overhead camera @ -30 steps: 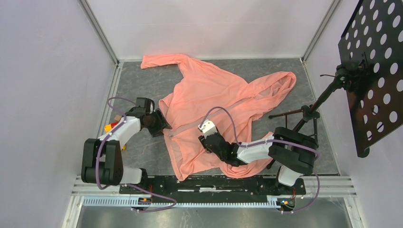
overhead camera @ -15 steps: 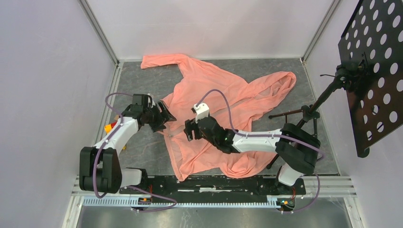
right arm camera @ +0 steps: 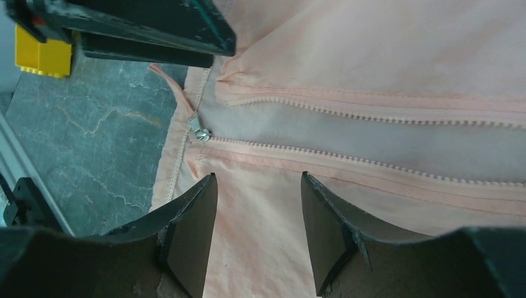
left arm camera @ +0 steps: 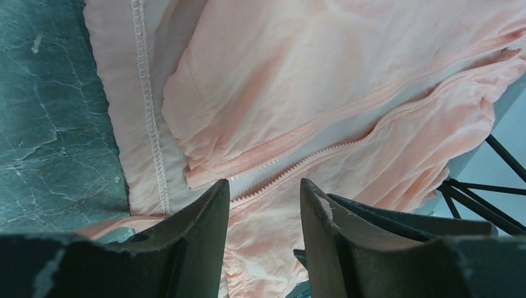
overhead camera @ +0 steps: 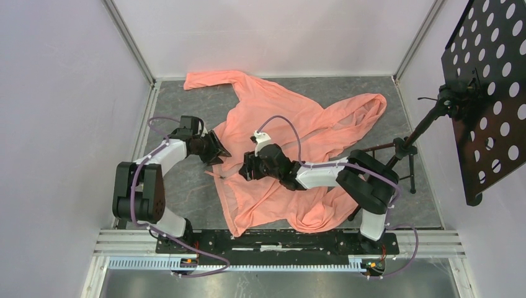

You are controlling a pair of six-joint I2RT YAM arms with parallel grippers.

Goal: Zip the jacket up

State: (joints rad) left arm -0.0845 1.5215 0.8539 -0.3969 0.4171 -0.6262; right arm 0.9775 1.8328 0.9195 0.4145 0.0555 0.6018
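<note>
Jacket (overhead camera: 291,124) is spread pretty crumpled across the grey table (overhead camera: 186,198), with the hood end out toward the far right and one sleeve stretched to the far left corner. The front is seen lying open. Two rows of zipper (right arm camera: 372,164) teeth run side by side, not joined, with a strip of fabric showing between them. The small metal slider (right arm camera: 201,134) is found at the end of the row nearer the right gripper's fingers, right next to the stitched edge of the jacket.

The left gripper (overhead camera: 217,151) is positioned low at the jacket's left edge, jaws parted and nothing pinched. In its wrist view the zipper line is seen passing under the gap between the fingers. The right gripper (overhead camera: 247,167) is set over the jacket front facing it, jaws likewise apart with nothing clamped, and the slider lies just ahead of its fingertips. The two grippers are close but not touching. A black stand (overhead camera: 403,146) is placed by the jacket's right side.
</note>
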